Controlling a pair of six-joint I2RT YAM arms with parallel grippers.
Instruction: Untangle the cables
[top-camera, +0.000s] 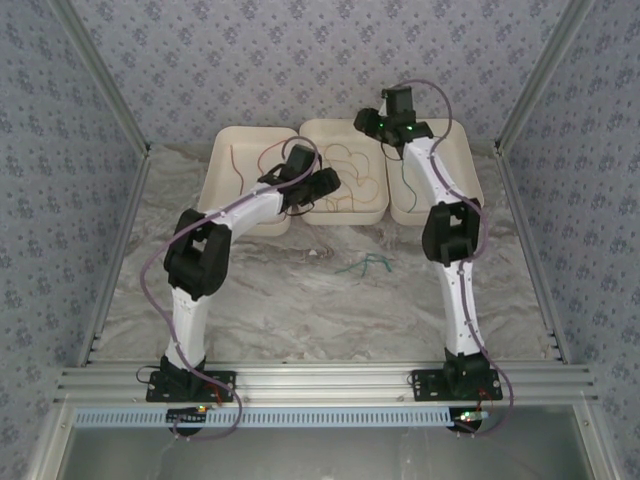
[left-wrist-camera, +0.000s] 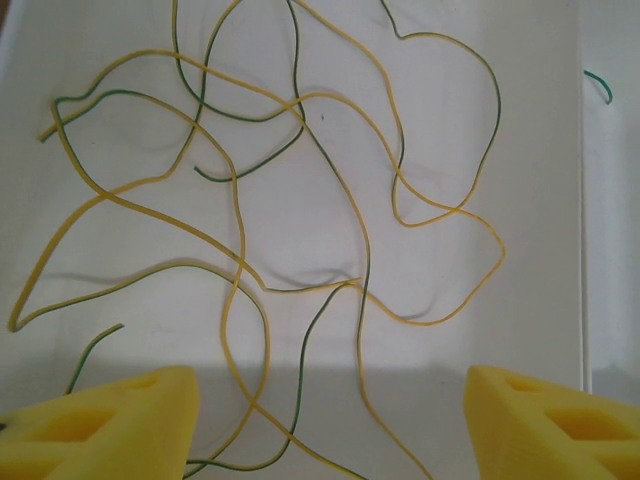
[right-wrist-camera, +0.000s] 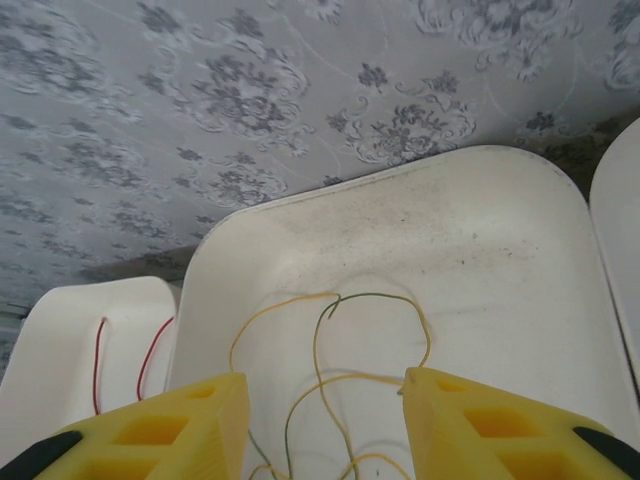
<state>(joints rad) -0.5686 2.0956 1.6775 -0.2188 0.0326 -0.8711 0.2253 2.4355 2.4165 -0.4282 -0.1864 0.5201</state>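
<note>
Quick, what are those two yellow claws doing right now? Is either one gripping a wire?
Left gripper: open, holding nothing.
Right gripper: open, holding nothing.

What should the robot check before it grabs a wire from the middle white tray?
1. Left hand open, holding nothing: ok.
2. Right hand open and empty: ok.
3. Thin yellow and green cables in the middle white plastic tray separated: not ok, they cross many times.
4. Every cable inside a tray: not ok, a few thin green cables lie on the marbled table.
5. Left hand's height above the cables: cannot tell.
</note>
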